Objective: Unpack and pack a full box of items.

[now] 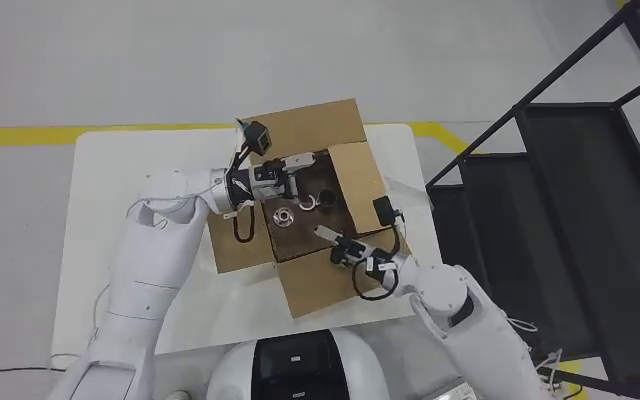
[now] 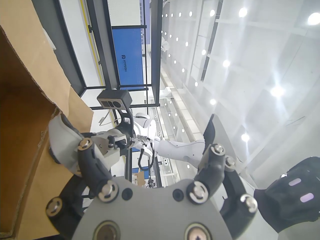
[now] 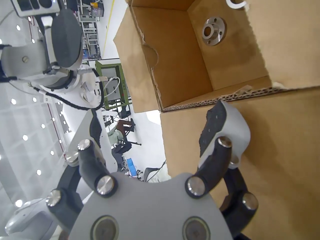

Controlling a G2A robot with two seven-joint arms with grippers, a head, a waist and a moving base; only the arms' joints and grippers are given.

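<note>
— White tabletop [image 1: 110, 170], open box [image 1: 310, 125]: how far along?
— I see a metal flange [image 1: 282, 217] and a white ring [image 1: 308, 203] inside; unpacking looks barely begun. Left tool [image 1: 303, 160] and right tool [image 1: 325, 236] gape, empty.

Behind the black rack [image 2: 156, 38] you see a blue panel [image 2: 130, 51] bearing dark brand lettering. A white panel [image 2: 122, 1] behind that rack carries dark lettering too.
</note>
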